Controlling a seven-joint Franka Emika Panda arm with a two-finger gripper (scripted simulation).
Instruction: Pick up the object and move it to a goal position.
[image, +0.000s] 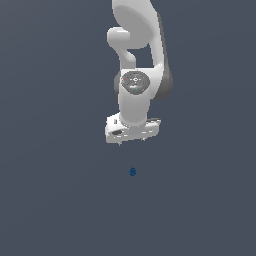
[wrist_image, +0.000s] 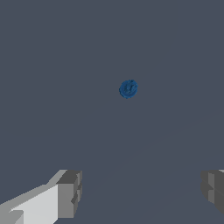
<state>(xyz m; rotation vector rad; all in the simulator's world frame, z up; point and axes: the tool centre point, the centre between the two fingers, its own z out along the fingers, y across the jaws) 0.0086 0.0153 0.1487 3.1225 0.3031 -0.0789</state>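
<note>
The blue blob lay alone on the grey floor; the gripper hung above it, well apart and touching nothing; from the wrist camera its two fingers stood wide apart with nothing between them, and the blob sat ahead of that gap rather than inside it. I judged this the approach, before any grasp; next the arm would need to centre the gap over the blob, descend, then close. No goal marker showed.
</note>
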